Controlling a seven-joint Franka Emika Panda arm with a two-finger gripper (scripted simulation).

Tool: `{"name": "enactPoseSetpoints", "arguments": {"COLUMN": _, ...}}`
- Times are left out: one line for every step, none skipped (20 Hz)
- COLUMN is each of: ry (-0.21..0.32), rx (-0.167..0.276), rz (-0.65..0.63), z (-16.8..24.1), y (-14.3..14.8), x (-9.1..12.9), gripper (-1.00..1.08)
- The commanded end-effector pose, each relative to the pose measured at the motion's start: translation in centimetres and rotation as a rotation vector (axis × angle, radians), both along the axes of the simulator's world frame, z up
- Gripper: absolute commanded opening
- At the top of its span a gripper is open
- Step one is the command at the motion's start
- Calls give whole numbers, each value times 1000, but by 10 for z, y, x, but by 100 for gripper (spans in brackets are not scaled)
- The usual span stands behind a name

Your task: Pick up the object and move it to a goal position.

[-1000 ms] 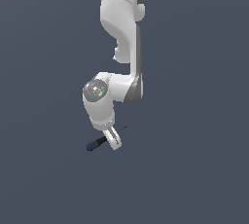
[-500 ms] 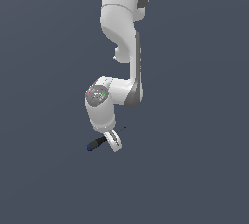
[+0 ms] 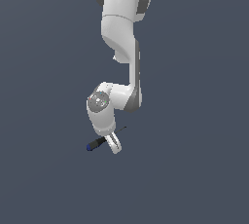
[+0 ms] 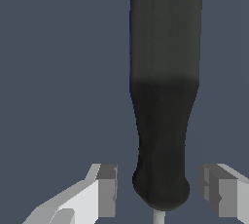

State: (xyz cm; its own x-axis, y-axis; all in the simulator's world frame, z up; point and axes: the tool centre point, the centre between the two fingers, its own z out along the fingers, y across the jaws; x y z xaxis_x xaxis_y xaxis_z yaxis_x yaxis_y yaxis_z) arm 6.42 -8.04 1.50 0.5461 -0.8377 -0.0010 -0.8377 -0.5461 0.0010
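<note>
Straddling one screwdriver [image 4: 164, 106]: one gripper [image 4: 159, 194], jaws apart.

Arm folded down, pincer spread low

The white arm [image 3: 121, 28] drops from above, bends at a grey-capped joint [image 3: 99, 102] and angles its wrist downward. The pincer [image 4: 160, 191] points down with its jaws apart; in the wrist view both pale fingers [image 4: 104, 189] stand clear on either side, touching nothing.
</note>
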Motion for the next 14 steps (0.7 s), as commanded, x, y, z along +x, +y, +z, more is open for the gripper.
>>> {"name": "enactPoseSetpoints", "arguments": {"ry": -1, "rx": 0, "rz": 0, "z": 0, "y": 0, "x": 1, "gripper": -100}}
{"name": "enactPoseSetpoints", "arguments": {"ry": -1, "rx": 0, "rz": 0, "z": 0, "y": 0, "x": 1, "gripper": -100}}
{"name": "enactPoseSetpoints", "arguments": {"ry": -1, "rx": 0, "rz": 0, "z": 0, "y": 0, "x": 1, "gripper": -100}}
{"name": "enactPoseSetpoints", "arguments": {"ry": -1, "rx": 0, "rz": 0, "z": 0, "y": 0, "x": 1, "gripper": -100}}
{"name": "enactPoseSetpoints", "arguments": {"ry": -1, "rx": 0, "rz": 0, "z": 0, "y": 0, "x": 1, "gripper": -100}}
{"name": "enactPoseSetpoints", "arguments": {"ry": -1, "rx": 0, "rz": 0, "z": 0, "y": 0, "x": 1, "gripper": -100}}
{"name": "enactPoseSetpoints", "arguments": {"ry": -1, "rx": 0, "rz": 0, "z": 0, "y": 0, "x": 1, "gripper": -100}}
{"name": "enactPoseSetpoints", "arguments": {"ry": -1, "rx": 0, "rz": 0, "z": 0, "y": 0, "x": 1, "gripper": -100}}
{"name": "enactPoseSetpoints", "arguments": {"ry": -1, "rx": 0, "rz": 0, "z": 0, "y": 0, "x": 1, "gripper": -100}}
{"name": "enactPoseSetpoints", "arguments": {"ry": -1, "rx": 0, "rz": 0, "z": 0, "y": 0, "x": 1, "gripper": -100}}
{"name": "enactPoseSetpoints", "arguments": {"ry": -1, "rx": 0, "rz": 0, "z": 0, "y": 0, "x": 0, "gripper": -100}}
{"name": "enactPoseSetpoints", "arguments": {"ry": -1, "rx": 0, "rz": 0, "z": 1, "y": 0, "x": 0, "gripper": -100}}
{"name": "enactPoseSetpoints", "arguments": {"ry": -1, "rx": 0, "rz": 0, "z": 2, "y": 0, "x": 0, "gripper": -100}}
{"name": "enactPoseSetpoints", "arguments": {"ry": -1, "rx": 0, "rz": 0, "z": 4, "y": -1, "x": -1, "gripper": -100}}
